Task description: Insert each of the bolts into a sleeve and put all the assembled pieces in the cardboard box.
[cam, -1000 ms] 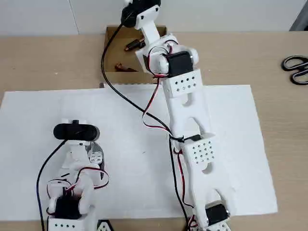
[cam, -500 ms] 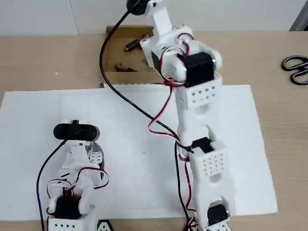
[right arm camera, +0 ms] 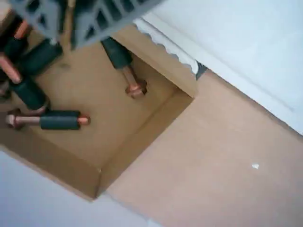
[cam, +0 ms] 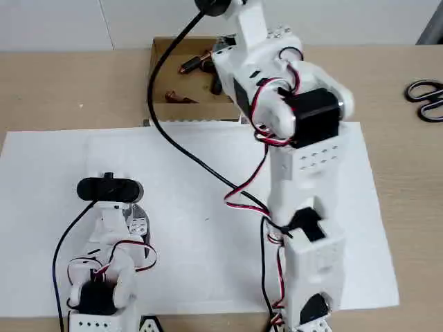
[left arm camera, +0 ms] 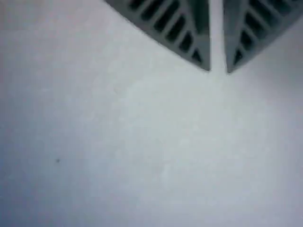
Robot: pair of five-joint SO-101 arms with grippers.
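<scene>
Right gripper (right arm camera: 66,28), closed to a slit and empty, hangs over the cardboard box (right arm camera: 142,137) at the worktop's far edge. Assembled pieces (right arm camera: 59,120) lie inside. Left gripper (left arm camera: 218,68), likewise nearly closed, sits above the paper (left arm camera: 142,156).

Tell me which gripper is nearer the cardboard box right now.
Right. The right gripper hangs over the cardboard box, above the sleeved bolts inside. The left gripper sits over the white paper, well away from the box.
</scene>
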